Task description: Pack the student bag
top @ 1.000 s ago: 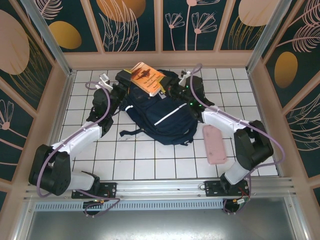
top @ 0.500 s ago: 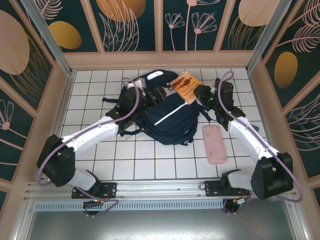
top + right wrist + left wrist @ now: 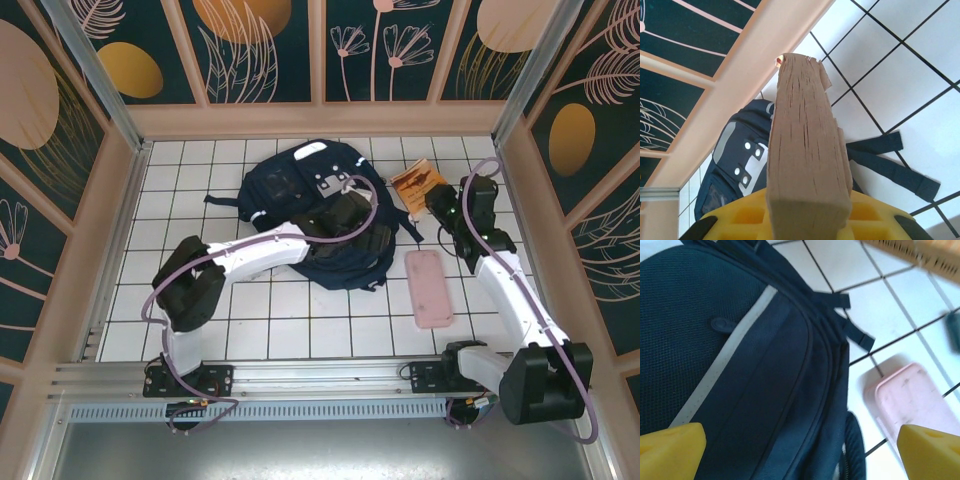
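On the white-tiled counter [image 3: 200,200], the navy student bag [image 3: 300,190] lies flat, front up. A pink case [image 3: 430,288] sits just right of the bag's near end. My right gripper [image 3: 807,215] clamps its jaws on an orange book [image 3: 417,185], right of the bag. My left gripper [image 3: 800,452] hangs over the bag, jaws spread wide and empty.

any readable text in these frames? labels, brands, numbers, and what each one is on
Nothing can be read as text.
orange book, cover: dark print, too small to read in the top view; only a blurred edge in the left wrist view.
student bag, grey patches and white tab: no lettering that can be made out.
pink case: no marking seen.
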Robot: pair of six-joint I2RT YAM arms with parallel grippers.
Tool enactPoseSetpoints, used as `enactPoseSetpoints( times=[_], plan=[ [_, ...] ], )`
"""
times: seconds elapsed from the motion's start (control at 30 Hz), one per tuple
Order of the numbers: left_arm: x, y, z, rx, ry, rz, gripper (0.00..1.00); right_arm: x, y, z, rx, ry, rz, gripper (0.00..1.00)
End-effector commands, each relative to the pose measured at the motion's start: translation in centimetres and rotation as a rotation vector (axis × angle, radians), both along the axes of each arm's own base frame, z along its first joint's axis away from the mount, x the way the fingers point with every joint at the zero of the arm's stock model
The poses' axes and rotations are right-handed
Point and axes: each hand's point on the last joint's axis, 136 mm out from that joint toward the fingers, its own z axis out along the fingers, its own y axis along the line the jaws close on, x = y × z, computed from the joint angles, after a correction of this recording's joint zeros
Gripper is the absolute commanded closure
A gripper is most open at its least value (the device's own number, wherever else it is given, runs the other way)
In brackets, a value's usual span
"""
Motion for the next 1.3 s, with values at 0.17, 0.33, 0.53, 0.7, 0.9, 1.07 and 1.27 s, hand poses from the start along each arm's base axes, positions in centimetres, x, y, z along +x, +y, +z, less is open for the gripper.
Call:
enactPoseSetpoints(
  times=[0.17,0.33,0.53,0.7,0.9,1.07,1.27],
  plan=[
    [0.0,2.2,-2.5,0.293,0.019,-0.037,0.08,-0.4,0.2,0.9,0.034,-0.040,0.027,0.82],
    [0.6,2.5,-4.1,0.392,0.026,-0.052,0.14,-0.9,0.2,0.9,0.047,-0.044,0.024,0.82],
    [2.0,2.6,-5.7,0.502,0.015,-0.037,0.24,-1.1,0.2,0.9,0.055,-0.051,0.024,0.82],
    [3.1,2.8,-6.2,0.547,-0.019,0.000,0.35,-1.0,0.2,1.5,0.044,-0.061,0.034,0.82],
    [3.9,3.5,-5.0,0.575,-0.063,0.047,0.59,-0.6,0.4,2.2,0.032,-0.061,0.055,0.82],
    [4.6,3.4,-1.5,0.527,-0.142,0.071,0.79,-0.8,0.7,2.9,0.018,-0.062,0.081,0.82],
    [5.4,4.9,3.4,0.484,-0.268,0.148,0.95,-1.4,-0.3,3.2,-0.036,-0.035,0.060,0.82]
  ],
)
